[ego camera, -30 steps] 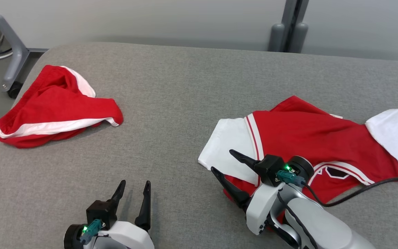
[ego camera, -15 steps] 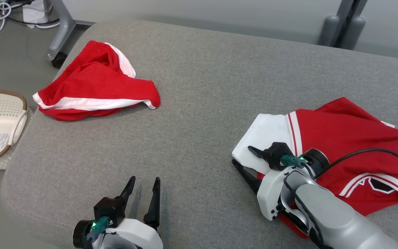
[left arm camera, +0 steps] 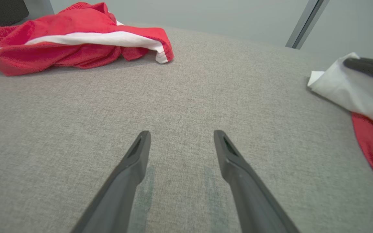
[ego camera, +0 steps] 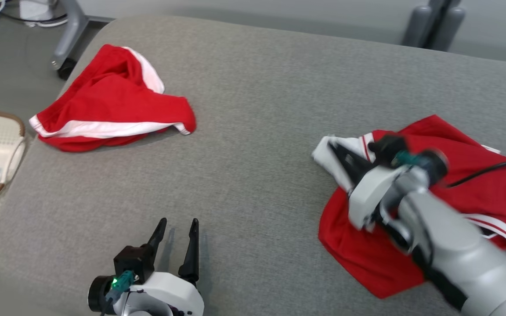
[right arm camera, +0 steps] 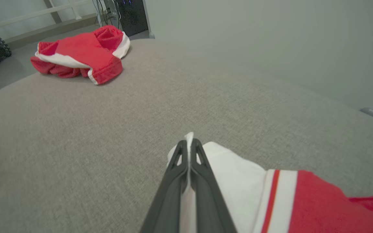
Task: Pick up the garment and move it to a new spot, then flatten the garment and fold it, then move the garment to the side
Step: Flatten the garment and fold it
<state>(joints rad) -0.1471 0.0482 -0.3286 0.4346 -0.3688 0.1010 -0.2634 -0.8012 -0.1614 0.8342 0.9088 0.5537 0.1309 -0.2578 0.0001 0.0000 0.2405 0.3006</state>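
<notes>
Two long dark fingers (left arm camera: 125,181) are being shown on the left gripper (ego camera: 178,220), thin and pointy. Behind them a black block (ego camera: 132,263) is being seen, with a tiny green light (ego camera: 113,283) and a blue-green plug (ego camera: 123,278). The wrist shell (ego camera: 169,296) is being seen as white and smooth. The same dark fingers are being shown on the right gripper (right arm camera: 189,142). Its fat forearm (ego camera: 459,250) is being seen as pale grey, with a black cable (ego camera: 494,166) coming off near the wrist.

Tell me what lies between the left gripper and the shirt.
Bare grey table, nothing else, runs from the left gripper to the shirt; the head view and the left wrist view both show it.
</notes>
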